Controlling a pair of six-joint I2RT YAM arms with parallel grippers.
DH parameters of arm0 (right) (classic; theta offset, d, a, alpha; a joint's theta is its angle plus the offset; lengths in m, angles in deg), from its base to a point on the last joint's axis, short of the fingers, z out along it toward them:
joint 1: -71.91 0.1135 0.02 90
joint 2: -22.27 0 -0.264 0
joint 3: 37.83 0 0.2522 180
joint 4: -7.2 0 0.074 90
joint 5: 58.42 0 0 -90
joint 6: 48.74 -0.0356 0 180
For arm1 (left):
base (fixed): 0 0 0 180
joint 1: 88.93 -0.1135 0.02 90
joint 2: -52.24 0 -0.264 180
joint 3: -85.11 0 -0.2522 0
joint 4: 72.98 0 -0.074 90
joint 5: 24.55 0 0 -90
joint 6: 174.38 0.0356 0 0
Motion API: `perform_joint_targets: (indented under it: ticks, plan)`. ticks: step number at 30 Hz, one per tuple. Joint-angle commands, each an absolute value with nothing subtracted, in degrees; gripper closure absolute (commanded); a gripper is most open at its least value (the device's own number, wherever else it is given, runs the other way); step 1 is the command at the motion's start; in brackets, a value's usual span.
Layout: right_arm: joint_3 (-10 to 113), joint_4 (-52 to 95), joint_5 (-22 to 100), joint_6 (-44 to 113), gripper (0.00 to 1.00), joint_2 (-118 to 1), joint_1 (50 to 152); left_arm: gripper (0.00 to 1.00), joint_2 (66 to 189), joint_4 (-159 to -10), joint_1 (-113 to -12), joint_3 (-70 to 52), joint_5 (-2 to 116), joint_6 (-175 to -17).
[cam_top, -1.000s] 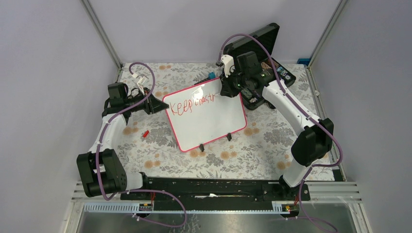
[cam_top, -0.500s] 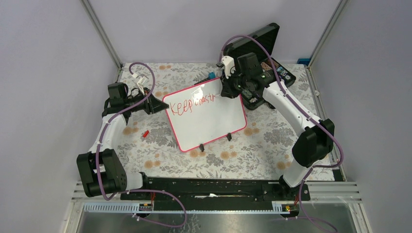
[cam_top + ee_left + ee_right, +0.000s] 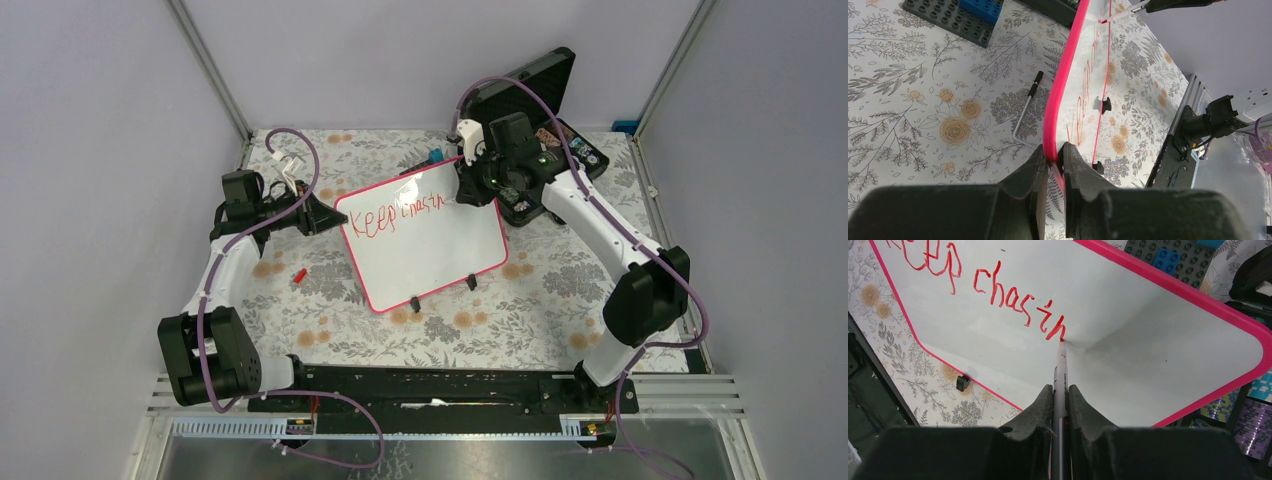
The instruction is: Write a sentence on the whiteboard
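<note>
- The right gripper (image 3: 1060,407) pinches a marker (image 3: 1061,365). Its fingers hide most of the barrel, so only the front part and the red tip show.
- The tip touches the whiteboard (image 3: 1148,335) just after the last stroke of the sentence (image 3: 1018,300), which reads "Keep chasin". The right wrist view cuts off the top of the "K", and from above the second word is too small to read.
- The left gripper (image 3: 1054,162) is pressed together on the board's pink frame, near its upper left corner in the top view. Its wrist camera sees the board almost edge-on, so the writing there is only a foreshortened red streak.
- The whiteboard is propped on two black feet (image 3: 415,303) in the middle of the floral table cover (image 3: 330,330). The right gripper covers its upper right corner from above.
- An open black case (image 3: 530,85) stands just behind that corner, and the right arm hides most of its contents.
- Behind the board lie a dark building-block plate (image 3: 948,17), cut off by the picture edge, and a bent metal wire stand that reaches the frame.
- A small red piece (image 3: 299,274), too small to identify, lies left of the board's lower corner.
- White surface runs on unwritten to the right of and below the tip, and floral cover shows between the feet and the arm bases.
</note>
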State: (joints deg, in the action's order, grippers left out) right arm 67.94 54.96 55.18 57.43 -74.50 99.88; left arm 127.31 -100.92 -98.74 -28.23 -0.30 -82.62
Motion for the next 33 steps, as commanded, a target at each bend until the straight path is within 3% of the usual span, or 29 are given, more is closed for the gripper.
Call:
perform_joint_targets:
  ticks: [1, 33]
  plan:
    - [68.41, 54.2, 56.06, 58.02, 1.0, -71.32, 99.33, 1.0, 126.96, -99.24, -97.86, -27.25, -0.47, -78.52]
    - [72.75, 54.52, 56.1, 57.17, 1.0, -75.28, 97.99, 1.0, 127.29, -99.21, -97.89, -27.1, -0.74, -78.41]
